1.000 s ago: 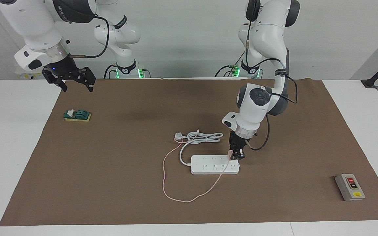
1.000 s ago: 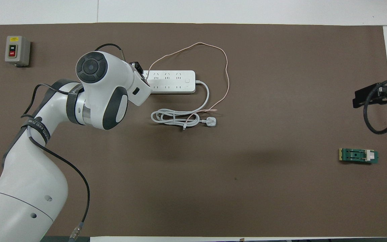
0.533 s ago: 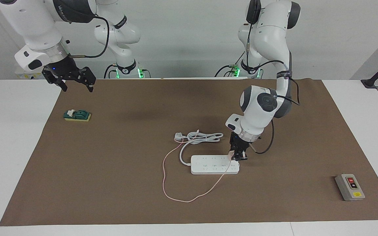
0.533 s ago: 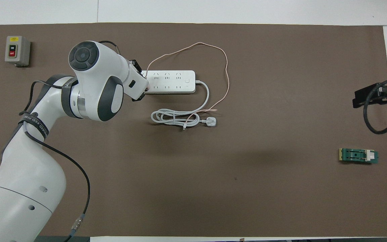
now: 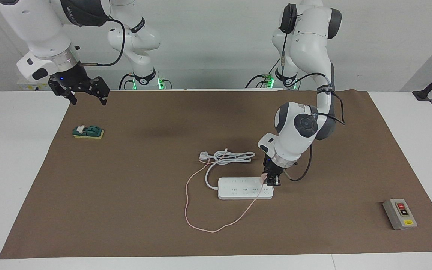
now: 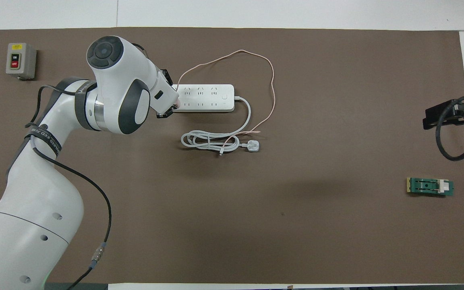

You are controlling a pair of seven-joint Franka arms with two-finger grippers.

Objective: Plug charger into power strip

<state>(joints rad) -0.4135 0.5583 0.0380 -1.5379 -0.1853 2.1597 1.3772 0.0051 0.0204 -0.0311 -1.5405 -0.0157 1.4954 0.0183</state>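
Observation:
The white power strip (image 5: 245, 188) lies flat in the middle of the brown mat, and it also shows in the overhead view (image 6: 206, 98). My left gripper (image 5: 272, 180) is down at the strip's end toward the left arm's end of the table. It is shut on the small pink charger (image 5: 264, 178), which sits at the strip's top edge. In the overhead view the wrist hides most of the gripper (image 6: 170, 109). The thin pink cable (image 5: 201, 226) loops over the mat (image 6: 272, 80). My right gripper (image 5: 87, 93) is open and waits in the air over the mat's edge.
The strip's coiled white cord and three-pin plug (image 5: 203, 155) lie beside the strip, nearer to the robots. A grey button box (image 5: 399, 213) stands toward the left arm's end. A small green block (image 5: 88, 132) lies toward the right arm's end.
My left wrist has turned and the gripper has stayed at the same height with the charger at the strip's end. The pink cable's loop has shifted slightly. The right arm has not moved.

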